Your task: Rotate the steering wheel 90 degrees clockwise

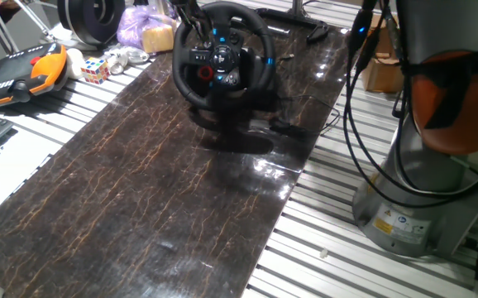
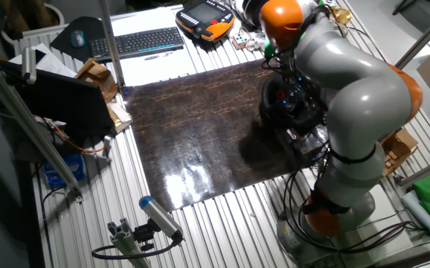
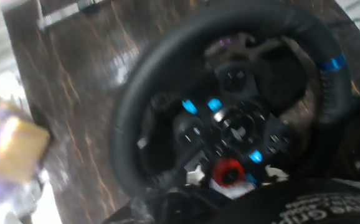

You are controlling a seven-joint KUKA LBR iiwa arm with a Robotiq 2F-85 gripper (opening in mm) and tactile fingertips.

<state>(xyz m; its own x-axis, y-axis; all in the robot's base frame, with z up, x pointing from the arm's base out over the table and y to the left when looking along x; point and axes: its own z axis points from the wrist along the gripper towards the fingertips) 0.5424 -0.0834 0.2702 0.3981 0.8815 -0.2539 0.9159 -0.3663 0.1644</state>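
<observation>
The steering wheel (image 1: pixel 220 56) stands at the far end of the dark marbled mat (image 1: pixel 156 190), its thick black rim facing the near side and its bulky base resting on the mat. On its hub a red round button (image 1: pixel 207 72) sits low, with small blue lights above it. In the hand view the wheel (image 3: pixel 230 118) fills most of the frame, blurred, with the red button (image 3: pixel 228 171) near the bottom and a blue mark on the rim at the right. The gripper (image 1: pixel 191 18) is at the wheel's upper left rim in one fixed view, but only dark shapes show there, so whether the jaws are spread or pinching the rim cannot be told. In the other fixed view the grey and orange arm (image 2: pixel 349 97) bends over the wheel and hides part of it. To the left of the wheel lie a purple bag (image 1: pixel 142 25), a Rubik's cube (image 1: pixel 95 69) and an orange-and-black pendant (image 1: pixel 24 74).
</observation>
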